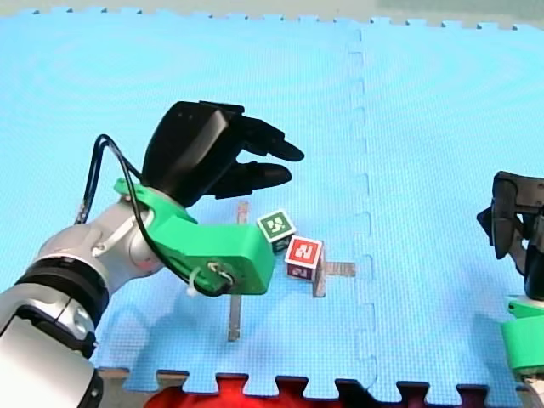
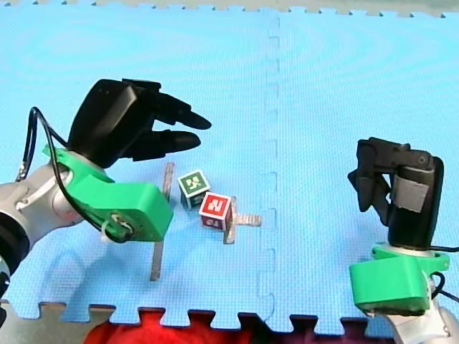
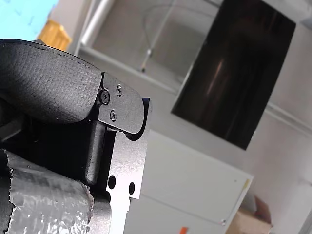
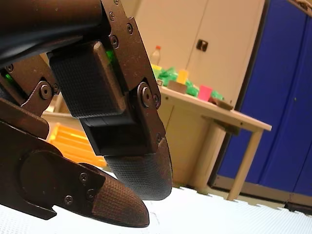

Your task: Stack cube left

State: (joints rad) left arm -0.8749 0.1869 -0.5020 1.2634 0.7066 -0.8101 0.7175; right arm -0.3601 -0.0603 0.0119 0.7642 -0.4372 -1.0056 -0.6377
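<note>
A green cube (image 1: 276, 228) and a red cube (image 1: 303, 255) sit close together on the blue foam mat (image 1: 425, 127), the green one behind and to the left of the red. Both show white patterned labels on top. My left hand (image 1: 259, 163) hovers above the mat, behind and left of the green cube, its black fingers pointing right and holding nothing. My right hand (image 2: 376, 175) stands at the far right of the mat, well away from the cubes, with curled fingers and nothing in it.
Grey tape strips lie on the mat by the cubes, one running toward the front (image 1: 235, 314) and one to the right of the red cube (image 1: 340, 270). A jigsaw seam (image 1: 363, 170) runs front to back. The mat's front edge (image 1: 280, 387) borders grey flooring with something red on it.
</note>
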